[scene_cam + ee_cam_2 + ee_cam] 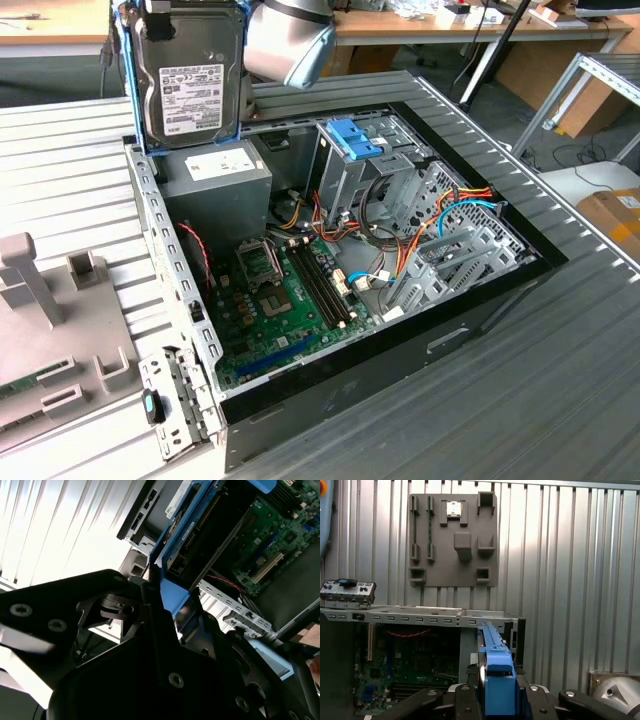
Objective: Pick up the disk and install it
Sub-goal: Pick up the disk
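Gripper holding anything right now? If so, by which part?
Yes: the gripper holds the disk upright above the open computer case, clamped on the blue carrier rail at the disk's upper end.

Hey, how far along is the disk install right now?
Pickup looks done: the disk hangs upright above the open computer case. In hand: the claw is clamped on its blue rail. Left: the install itself; the disk isn't seated in the drive cage yet.
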`<state>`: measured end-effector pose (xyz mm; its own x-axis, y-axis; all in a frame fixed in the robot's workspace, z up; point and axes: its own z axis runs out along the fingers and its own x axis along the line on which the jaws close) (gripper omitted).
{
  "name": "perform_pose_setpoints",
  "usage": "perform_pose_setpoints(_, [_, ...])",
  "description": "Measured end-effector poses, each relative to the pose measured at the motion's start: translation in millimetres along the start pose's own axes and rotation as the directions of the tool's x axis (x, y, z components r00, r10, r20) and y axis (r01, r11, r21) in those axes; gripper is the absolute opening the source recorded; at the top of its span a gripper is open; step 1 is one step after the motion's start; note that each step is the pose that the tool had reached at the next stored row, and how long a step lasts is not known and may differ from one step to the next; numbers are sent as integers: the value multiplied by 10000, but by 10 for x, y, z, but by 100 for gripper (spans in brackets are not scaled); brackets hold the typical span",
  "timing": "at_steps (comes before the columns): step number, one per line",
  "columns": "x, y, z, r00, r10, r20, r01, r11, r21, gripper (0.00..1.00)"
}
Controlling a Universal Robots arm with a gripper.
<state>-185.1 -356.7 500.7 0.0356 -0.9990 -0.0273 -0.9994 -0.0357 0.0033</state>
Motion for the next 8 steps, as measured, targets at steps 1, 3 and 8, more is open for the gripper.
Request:
perform_pose_setpoints(1, [0, -32, -1, 10000, 0, -1, 0, 10000, -1, 36])
perform_pose_setpoints(3, [0, -102, -1, 10000, 0, -1, 0, 10000, -1, 36])
perform_pose_setpoints(8, [1, -161, -1, 10000, 0, -1, 0, 10000, 0, 36])
